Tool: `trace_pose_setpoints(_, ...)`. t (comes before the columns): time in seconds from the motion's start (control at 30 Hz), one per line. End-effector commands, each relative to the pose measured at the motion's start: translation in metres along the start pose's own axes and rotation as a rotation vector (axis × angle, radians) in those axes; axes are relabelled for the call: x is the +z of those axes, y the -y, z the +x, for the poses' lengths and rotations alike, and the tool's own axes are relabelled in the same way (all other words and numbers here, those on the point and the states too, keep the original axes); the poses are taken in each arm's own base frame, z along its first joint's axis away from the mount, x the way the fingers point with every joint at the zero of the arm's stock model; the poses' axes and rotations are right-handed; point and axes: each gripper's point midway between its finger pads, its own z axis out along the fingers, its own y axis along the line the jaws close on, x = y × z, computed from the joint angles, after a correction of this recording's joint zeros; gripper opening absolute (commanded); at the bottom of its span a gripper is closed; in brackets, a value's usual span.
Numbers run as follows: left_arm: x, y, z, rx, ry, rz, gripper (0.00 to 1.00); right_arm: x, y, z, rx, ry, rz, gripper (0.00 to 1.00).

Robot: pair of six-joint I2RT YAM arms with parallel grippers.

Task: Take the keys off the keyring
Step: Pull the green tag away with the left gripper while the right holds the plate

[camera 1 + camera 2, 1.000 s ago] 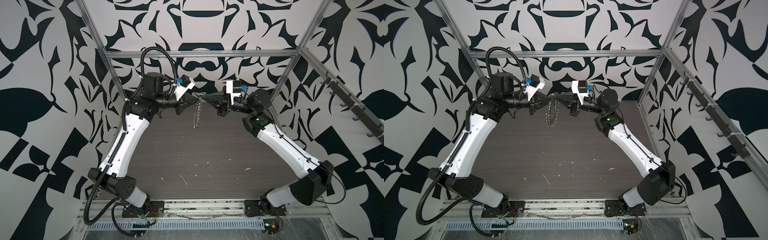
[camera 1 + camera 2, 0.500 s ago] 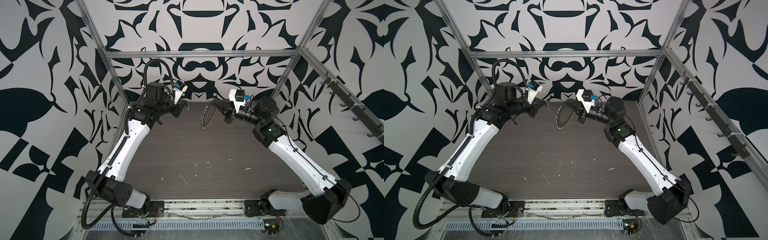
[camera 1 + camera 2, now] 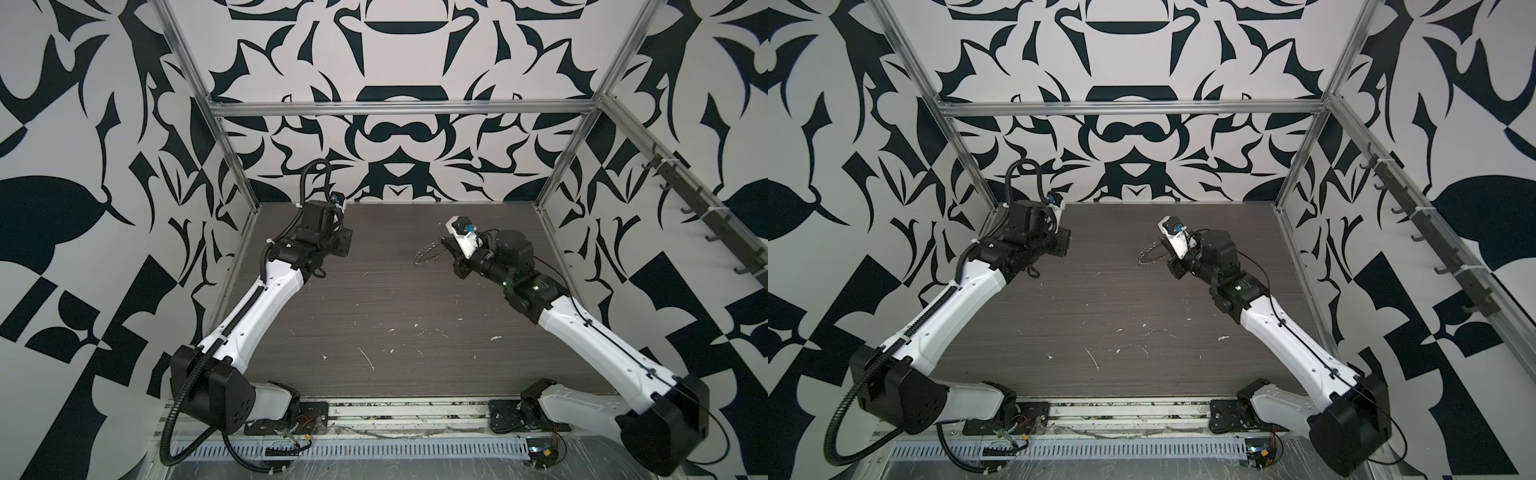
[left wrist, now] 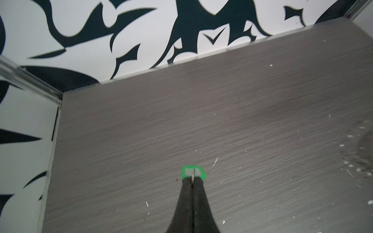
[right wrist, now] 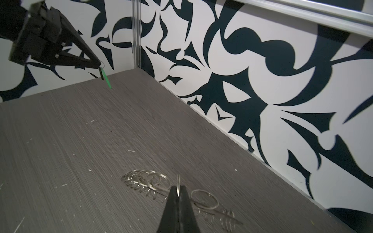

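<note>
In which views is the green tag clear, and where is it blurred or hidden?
Left wrist view: the green tag is fairly clear at the left gripper. Right wrist view: it is far, small and smeared, while the keyring near the lens is clear. Both top views: I cannot find it.

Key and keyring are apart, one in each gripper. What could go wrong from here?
1. The left gripper pinches the small dark key with the bright green plastic tag only at its very tips, so it may slip out.
2. The right gripper holds the wide silvery metal keyring by one thin loop, so the rest may swing or slip free.
</note>
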Motion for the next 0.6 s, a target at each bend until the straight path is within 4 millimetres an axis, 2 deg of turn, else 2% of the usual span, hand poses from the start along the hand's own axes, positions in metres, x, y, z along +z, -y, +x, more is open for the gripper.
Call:
trace_pose_setpoints(0.0,0.0,-0.006,0.024,-0.069,-0.033,-0.056,0.0,-0.031,0.016,-0.018,-0.031,0.058,0.13,0.0)
trace_pose_setpoints(0.23,0.003,0.006,0.083,-0.081,-0.146,-0.068,0.0,-0.065,0.013,-0.001,0.015,0.021,0.181,0.0)
trace_pose_setpoints(0.3,-0.003,0.008,0.093,-0.118,-0.149,-0.049,0.0,-0.073,0.011,0.006,0.018,0.01,0.185,0.0)
trace_pose_setpoints(0.47,0.006,0.02,0.134,-0.18,-0.244,-0.011,0.0,-0.089,0.008,0.016,0.036,0.004,0.194,0.0)
trace_pose_setpoints(0.57,0.015,0.024,0.151,-0.19,-0.285,-0.005,0.0,-0.093,0.007,0.019,0.042,-0.006,0.195,0.0)
